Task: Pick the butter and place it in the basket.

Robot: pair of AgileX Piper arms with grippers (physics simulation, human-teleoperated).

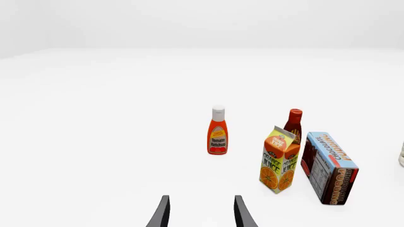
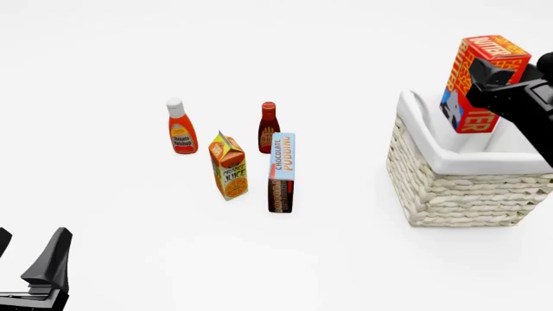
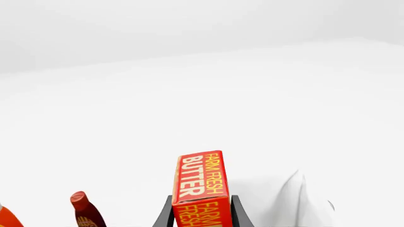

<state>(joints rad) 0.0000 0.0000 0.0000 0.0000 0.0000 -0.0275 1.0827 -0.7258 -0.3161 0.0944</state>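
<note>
Butter is up in the air, clamped between my right gripper fingers and hanging over the basket, above its near-left part as the front view shows it. The box is tilted, one lower corner dipping toward the white cloth lining while the rest stands clear above the rim. In the right wrist view the two dark fingers press on either side of the box, with the "FARM FRESH BUTTER" face toward the camera and the lining's pale fold just beside it.

I judge the step in hand to be the placing: the carry looks nearly done and what is left is to lower and let go. To do it well I would first bring the box a little further in over the basket's middle, away from the left rim, so that it cannot catch on the folded cloth or tip out over the edge. Then I would come down slowly until the low corner is well inside the walls before parting the fingers, since a drop from this height with that tilt could make the box tumble.

My left gripper sits at the near-left corner of the table with its fingers apart and nothing between them, well away from the ketchup bottle, the orange juice carton and the chocolate pudding box. It can remain there.
</note>
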